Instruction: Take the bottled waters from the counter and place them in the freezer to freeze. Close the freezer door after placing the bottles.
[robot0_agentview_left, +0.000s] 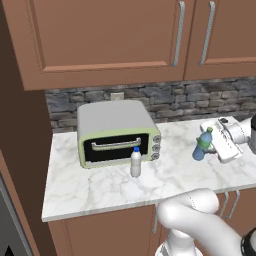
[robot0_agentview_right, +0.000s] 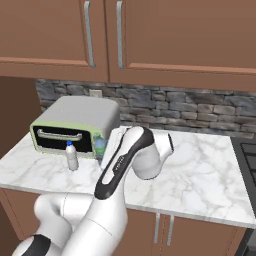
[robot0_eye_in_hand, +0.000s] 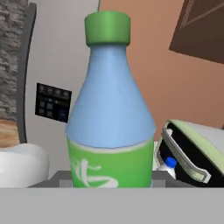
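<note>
The end effector (robot0_agentview_left: 212, 145) is clamped on a blue bottle (robot0_agentview_left: 203, 144) with a green cap and label, held upright just above the bench (robot0_agentview_left: 100, 187), right of the toaster oven (robot0_agentview_left: 116, 131). A white blue-capped bottle (robot0_agentview_left: 135, 162) stands upright just before the oven door, near the front edge. Bare marble lies between both bottles; the grey freezer (robot0_eye_in_hand: 57, 65) stands behind in the hand view.

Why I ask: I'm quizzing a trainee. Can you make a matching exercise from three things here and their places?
Things:
1. toaster oven
2. white bottle with blue cap
3. blue bottle with green cap

Places:
A. in the shut gripper
B. at the back of the counter
C. standing in front of the oven's door

Pairs: 1-B, 2-C, 3-A
</note>
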